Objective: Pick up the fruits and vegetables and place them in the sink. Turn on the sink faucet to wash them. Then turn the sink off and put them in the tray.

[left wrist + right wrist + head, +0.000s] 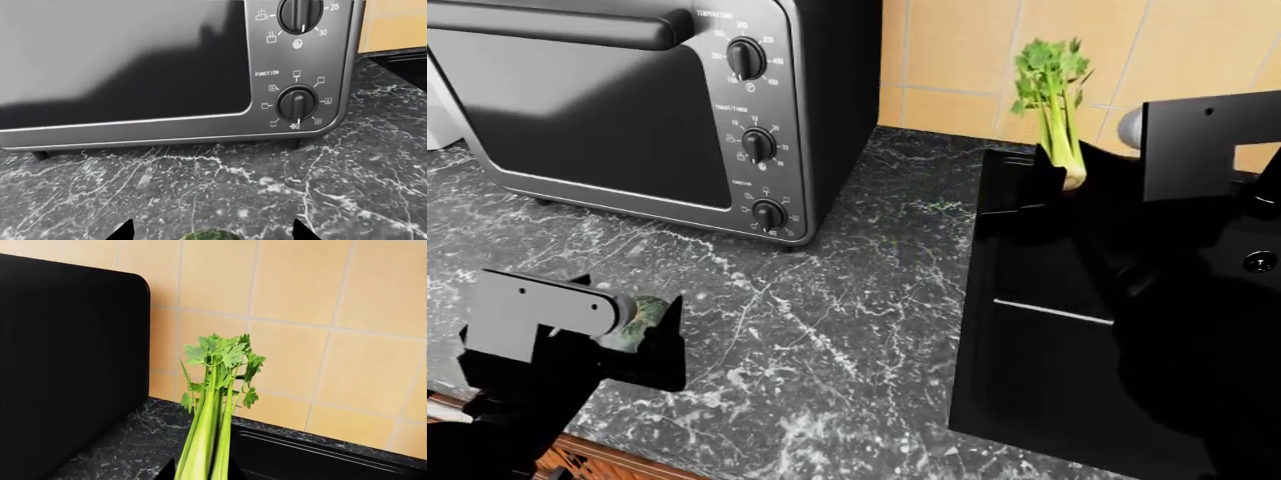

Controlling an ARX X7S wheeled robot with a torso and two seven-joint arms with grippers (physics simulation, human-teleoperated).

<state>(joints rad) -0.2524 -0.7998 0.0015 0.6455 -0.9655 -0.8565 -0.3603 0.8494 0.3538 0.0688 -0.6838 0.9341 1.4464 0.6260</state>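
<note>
Over the sink (1054, 350), the right gripper (1065, 178) is pinching the celery (1052, 95) by its base, holding it upright. At the counter's (827, 330) near edge, before the toaster oven (654, 100), the left gripper (641, 325) is sitting spread around the squash (645, 312).
</note>
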